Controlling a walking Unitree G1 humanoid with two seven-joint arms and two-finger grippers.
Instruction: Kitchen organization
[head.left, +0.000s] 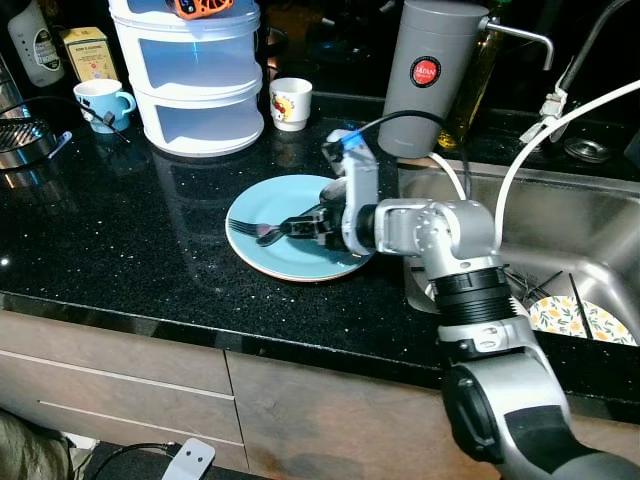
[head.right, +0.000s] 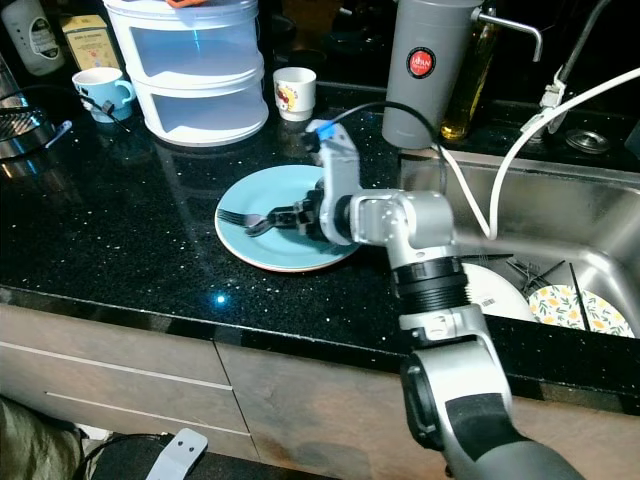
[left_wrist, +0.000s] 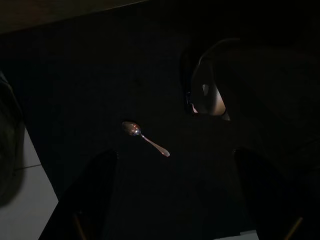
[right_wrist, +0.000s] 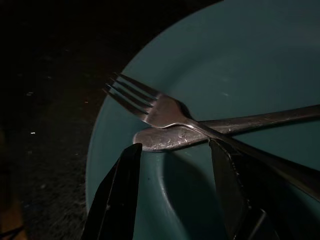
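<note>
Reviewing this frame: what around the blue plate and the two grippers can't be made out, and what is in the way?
- Handles of the fork and second utensil on the blue plate: head views, hidden by the right gripper.
- Second utensil's type: right wrist view, its far end is out of frame.
- Surface under the spoon, below the left gripper: left wrist view, too dark.
- Patterned plate in the sink: cut by the counter edge.

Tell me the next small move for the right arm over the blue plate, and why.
Probably ease the right gripper down and close on the handles. Its jaws stand open, straddling the fork, which lies crossed over another utensil on the blue plate, and nothing is gripped yet.
</note>
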